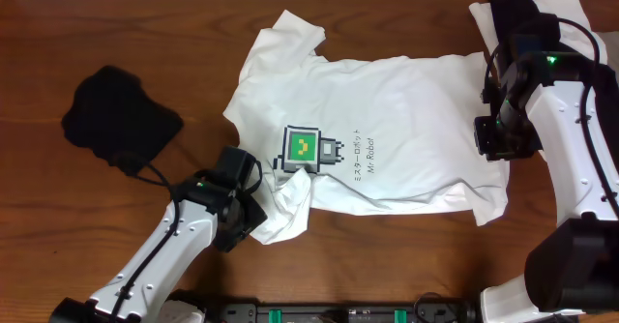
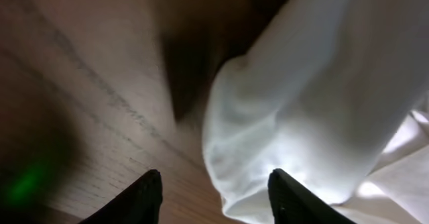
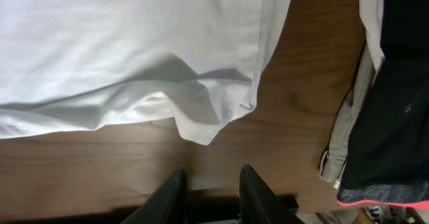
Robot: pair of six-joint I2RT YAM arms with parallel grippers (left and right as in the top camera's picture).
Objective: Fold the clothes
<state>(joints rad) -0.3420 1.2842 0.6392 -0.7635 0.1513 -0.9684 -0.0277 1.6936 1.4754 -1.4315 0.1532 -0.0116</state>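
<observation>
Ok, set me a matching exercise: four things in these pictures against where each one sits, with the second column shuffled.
Things:
1. white T-shirt
2. black garment
3. clothes pile
4. left claw

Places:
A. top right of the overhead view
B. beside the T-shirt's sleeve
C. spread out in the middle
D. bunched up on the left side

Pairs: 1-C, 2-D, 3-A, 4-B

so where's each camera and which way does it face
Overhead: above the table, facing straight down on the T-shirt; left arm and right arm show.
Left wrist: on the left arm, low, facing a fold of the T-shirt; left gripper at bottom.
Right wrist: on the right arm, facing down on the T-shirt's hem and pile; right gripper at bottom.
Shared: all see the T-shirt; overhead and right wrist, the pile.
</observation>
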